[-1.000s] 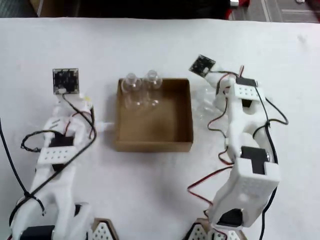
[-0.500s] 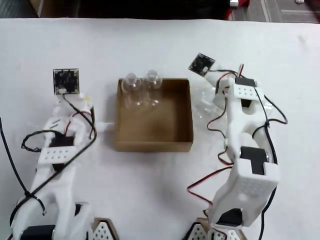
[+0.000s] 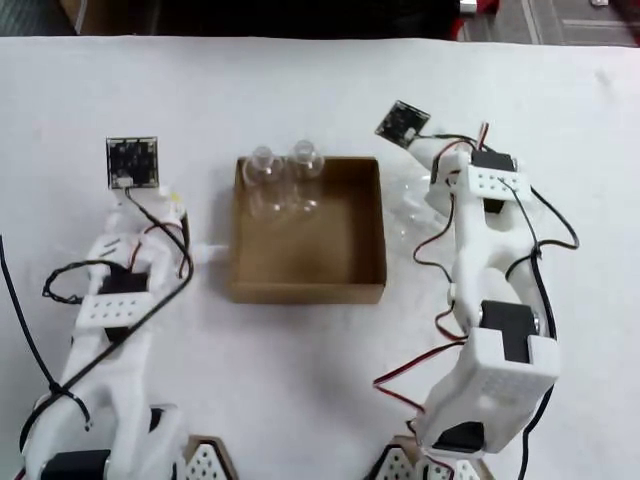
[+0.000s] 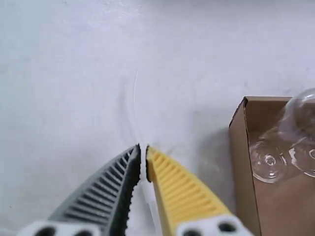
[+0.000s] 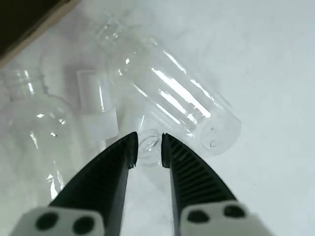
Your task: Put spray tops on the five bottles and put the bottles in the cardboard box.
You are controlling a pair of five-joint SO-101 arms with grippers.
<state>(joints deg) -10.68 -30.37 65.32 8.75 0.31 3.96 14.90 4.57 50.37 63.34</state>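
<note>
**Two bottles boxed, and we're over the loose ones on the right.**

Nearest us, the cardboard box (image 3: 308, 292) sits mid-counter (image 3: 300, 380). Left of it our left gripper (image 4: 142, 149) hangs over the counter with its fingers (image 4: 182, 191) nearly together, just a sliver between. Just right of the box is our right gripper (image 5: 148, 140), fingers (image 5: 192, 172) narrow, tips either side of a small clear ring (image 5: 149, 146). Beside it lie a white spray top (image 5: 96, 115), a clear bottle (image 5: 179, 101) on its side and a second bottle (image 5: 34, 123). Farthest, two bottles (image 3: 262, 170) (image 3: 305, 160) sit in the box's far-left corner.
</note>
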